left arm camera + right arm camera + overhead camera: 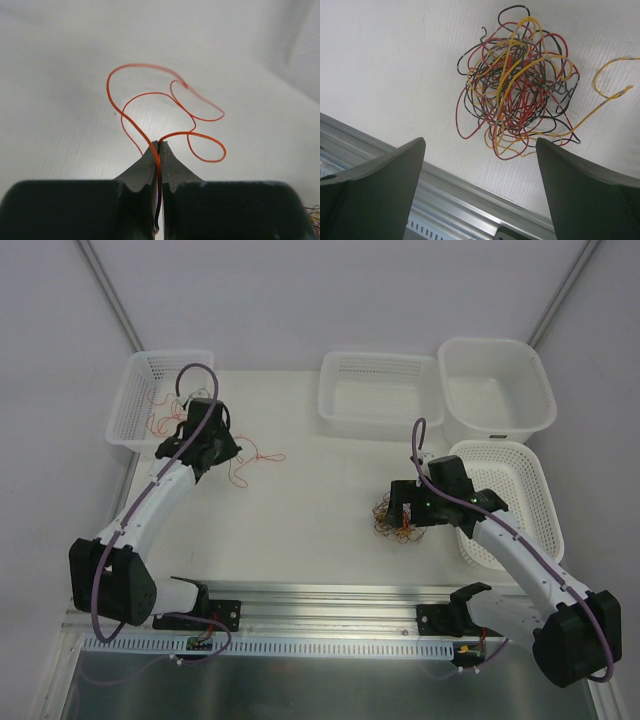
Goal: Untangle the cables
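Observation:
A tangled ball of red, black and yellow cables [520, 82] lies on the white table, also seen in the top view [395, 520] just left of my right gripper [415, 508]. My right gripper [480, 150] is open and empty, above the tangle's near edge. My left gripper [159, 145] is shut on a single orange cable [165, 95], whose loops trail on the table beyond the fingertips. In the top view this cable [255, 457] lies right of my left gripper [215, 452]. More thin orange cables [160, 420] lie in the left basket.
A white mesh basket [140, 390] stands at the far left, another [378, 390] at the back middle, a solid white bin [495, 390] at the back right, and a mesh basket [525, 490] under the right arm. A metal rail [330, 605] runs along the table's near edge.

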